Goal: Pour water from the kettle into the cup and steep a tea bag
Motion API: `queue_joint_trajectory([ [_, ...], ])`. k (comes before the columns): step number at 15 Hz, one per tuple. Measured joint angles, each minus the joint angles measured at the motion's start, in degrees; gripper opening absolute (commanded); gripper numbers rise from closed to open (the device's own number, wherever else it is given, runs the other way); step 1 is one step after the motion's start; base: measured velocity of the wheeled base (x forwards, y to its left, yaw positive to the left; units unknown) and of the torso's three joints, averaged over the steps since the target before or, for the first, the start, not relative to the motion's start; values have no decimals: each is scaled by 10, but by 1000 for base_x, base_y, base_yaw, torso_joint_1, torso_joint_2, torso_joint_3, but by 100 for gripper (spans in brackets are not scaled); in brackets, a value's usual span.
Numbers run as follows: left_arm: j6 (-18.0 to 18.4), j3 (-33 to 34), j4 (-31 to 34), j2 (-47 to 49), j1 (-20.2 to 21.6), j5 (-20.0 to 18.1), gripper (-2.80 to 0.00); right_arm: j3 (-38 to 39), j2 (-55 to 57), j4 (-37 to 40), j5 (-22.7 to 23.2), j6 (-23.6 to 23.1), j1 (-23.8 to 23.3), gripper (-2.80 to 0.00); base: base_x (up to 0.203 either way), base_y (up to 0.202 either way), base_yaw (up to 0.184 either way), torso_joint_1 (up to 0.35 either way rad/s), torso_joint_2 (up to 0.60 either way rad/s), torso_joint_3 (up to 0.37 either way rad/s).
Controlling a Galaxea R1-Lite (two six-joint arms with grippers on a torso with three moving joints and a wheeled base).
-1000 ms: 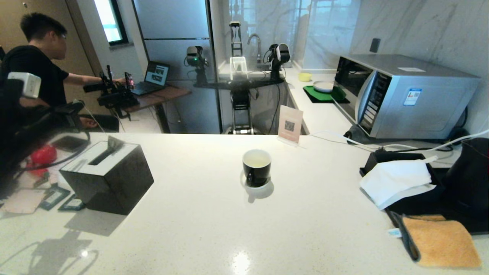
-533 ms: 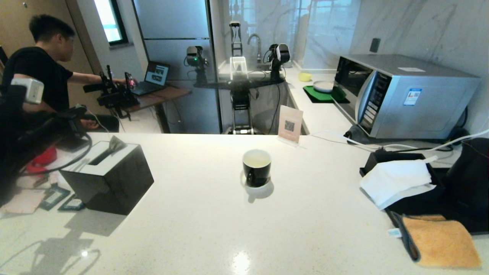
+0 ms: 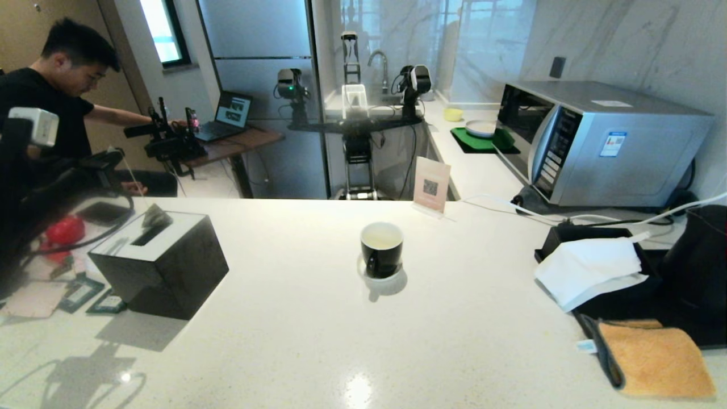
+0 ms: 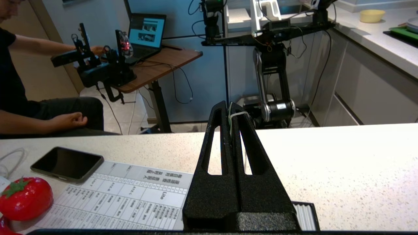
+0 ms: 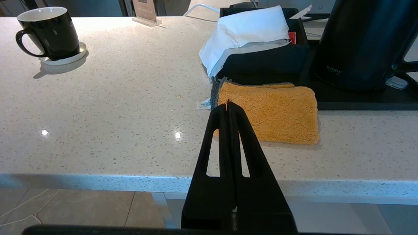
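Swinging over the tissue box (image 3: 159, 261), the tea bag (image 3: 154, 217) hangs from the shut left claw (image 4: 231, 109); cup (image 3: 381, 248) holds water (image 3: 381, 238).

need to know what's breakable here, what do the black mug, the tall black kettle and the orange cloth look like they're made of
Small glossy black mug with white inside: likely glazed ceramic, given its shiny highlights. Tall matte black kettle: a dull, even surface, coated metal or plastic; cannot tell which. Orange fluffy cloth: soft pile fabric, probably microfibre, with a grey edge.

One mug (image 3: 381, 248) on one saucer (image 3: 386, 279); one kettle (image 3: 701, 264); one tissue box (image 3: 160, 262); one orange cloth (image 3: 653, 358); one microwave (image 3: 602, 142); one phone (image 4: 67, 164); one person (image 3: 51, 96).
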Motion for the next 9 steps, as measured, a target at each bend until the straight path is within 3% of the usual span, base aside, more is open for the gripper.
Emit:
queue_joint_trajectory([
  [9,1,9,1,-10,0,-5,-280,0,0,0,0,0,0,-280,0,0,0,0,0,0],
])
